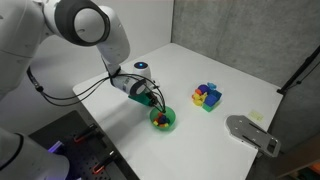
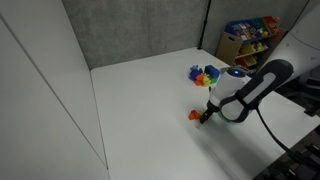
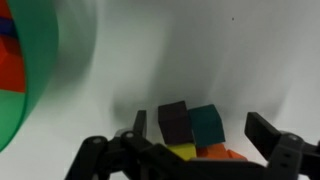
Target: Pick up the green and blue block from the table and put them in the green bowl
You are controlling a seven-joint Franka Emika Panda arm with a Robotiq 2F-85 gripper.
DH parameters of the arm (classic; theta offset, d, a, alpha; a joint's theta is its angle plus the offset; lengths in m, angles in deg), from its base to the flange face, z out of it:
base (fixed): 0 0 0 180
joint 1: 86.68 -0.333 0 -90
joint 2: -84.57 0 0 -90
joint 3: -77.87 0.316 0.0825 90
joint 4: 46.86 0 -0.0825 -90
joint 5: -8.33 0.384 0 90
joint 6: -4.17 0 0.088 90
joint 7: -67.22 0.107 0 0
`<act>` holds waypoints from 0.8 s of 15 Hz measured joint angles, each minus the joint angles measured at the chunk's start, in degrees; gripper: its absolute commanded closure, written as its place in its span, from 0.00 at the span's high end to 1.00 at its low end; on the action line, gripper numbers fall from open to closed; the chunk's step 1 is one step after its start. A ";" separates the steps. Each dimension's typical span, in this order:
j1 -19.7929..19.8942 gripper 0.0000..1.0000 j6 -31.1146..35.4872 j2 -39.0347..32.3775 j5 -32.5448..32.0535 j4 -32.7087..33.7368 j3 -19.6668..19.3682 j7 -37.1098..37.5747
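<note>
Hand: hanging released, jaws standing wide apart, straddling a tight group on the worktop, where the green block is touching a dark block, with a yellow block and an orange block crowding them. Green bowl: sitting just beside that group, holding red-orange pieces; farther off, a multicoloured block cluster is lying well apart. Step judged in hand: picking the green block, which is calling for descending and closing on it alone without dragging its neighbours.

Smooth matt white table, smooth plastic-looking green bowl, matt black end effector, dull smooth-faced blocks
</note>
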 measured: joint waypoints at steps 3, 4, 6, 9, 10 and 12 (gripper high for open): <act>-0.06 0.49 0.24 -0.73 0.00 1.02 0.00 0.00; -0.06 0.40 0.24 -0.77 0.00 1.24 0.00 0.00; -0.05 0.31 0.24 -0.77 0.00 1.57 -0.02 0.00; -0.05 0.31 0.20 -0.66 0.00 1.97 -0.20 0.00; -0.05 0.31 0.07 -0.55 0.00 2.13 -0.27 0.00; -0.05 0.31 -0.67 0.02 0.00 2.33 -0.37 0.00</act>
